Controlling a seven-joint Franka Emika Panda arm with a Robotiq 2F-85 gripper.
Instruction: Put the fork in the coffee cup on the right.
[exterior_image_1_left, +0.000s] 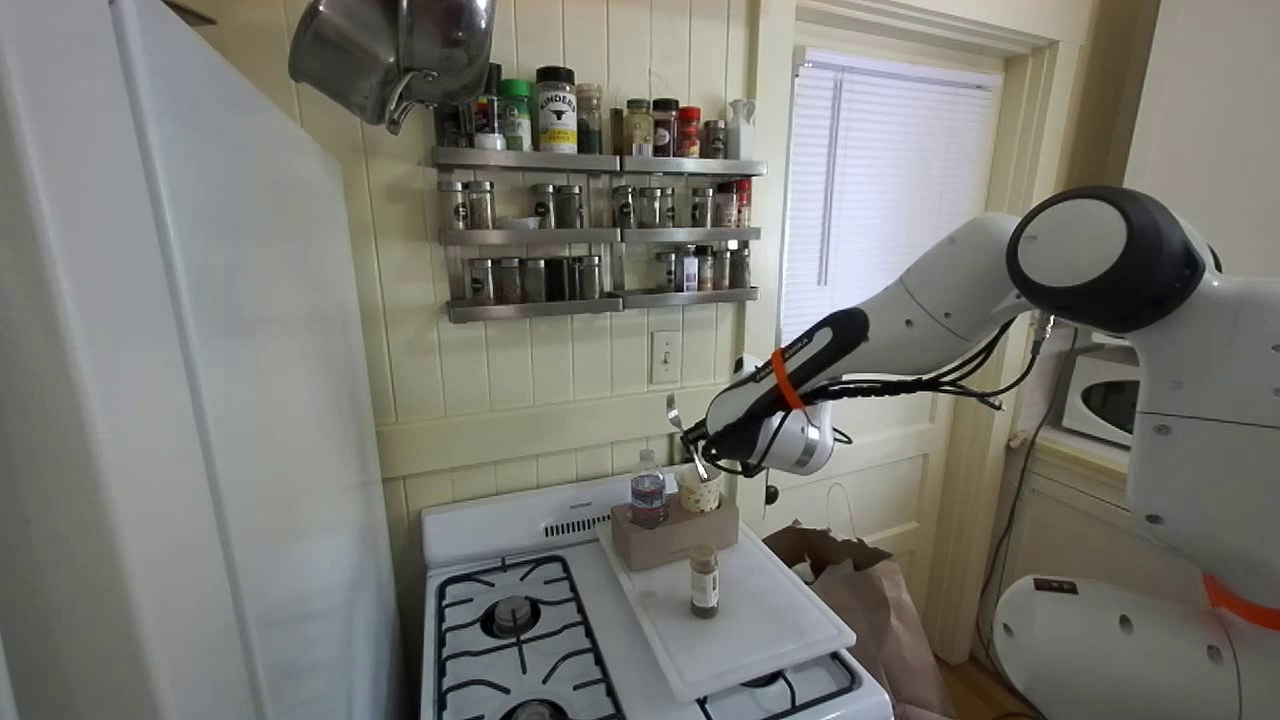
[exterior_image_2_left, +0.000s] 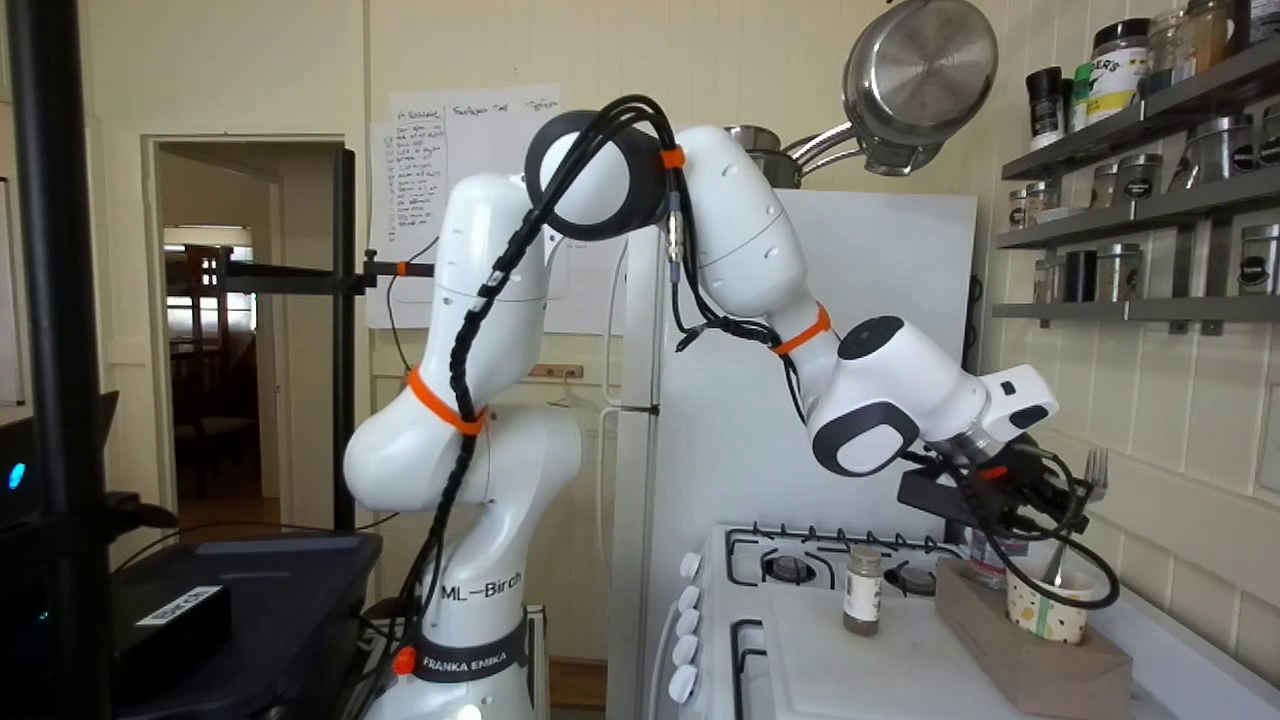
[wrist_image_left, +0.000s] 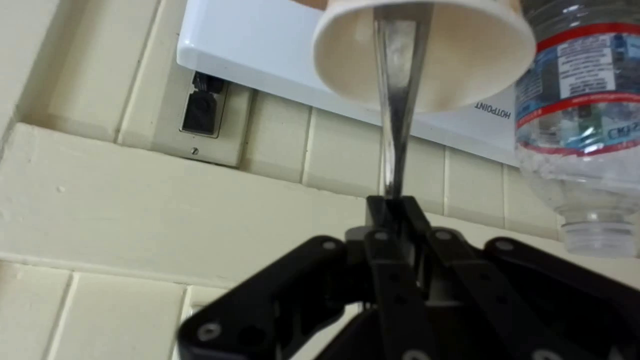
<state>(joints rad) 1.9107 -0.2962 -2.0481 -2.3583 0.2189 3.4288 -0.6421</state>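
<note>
As we count the pieces, we find one metal fork (wrist_image_left: 400, 75), one paper coffee cup (exterior_image_1_left: 702, 495), one plastic water bottle (exterior_image_1_left: 648, 492), one spice jar (exterior_image_1_left: 704, 590) and one brown cardboard box (exterior_image_1_left: 655, 545). We see the Robotiq gripper (wrist_image_left: 393, 206) with its fingers pressed together on the fork, pinching it partway along; the tines point up and the handle slants down into the mouth of the cup. In both exterior views the cup and bottle share the top of the box, just beside each other. In an exterior view we notice a black cable loop (exterior_image_2_left: 1090, 604) crossing in front of the cup, while the gripper covers part of the bottle. The spice jar stands upright on the white board (exterior_image_1_left: 780, 620), which lies over part of the gas stove (exterior_image_1_left: 630, 640). Around that we see one brown paper bag (exterior_image_1_left: 890, 620) beside the stove, one refrigerator (exterior_image_2_left: 820, 280) and three tiers of spice shelves (exterior_image_1_left: 540, 312), their jars (exterior_image_1_left: 509, 281) too crowded for us to count.
</note>
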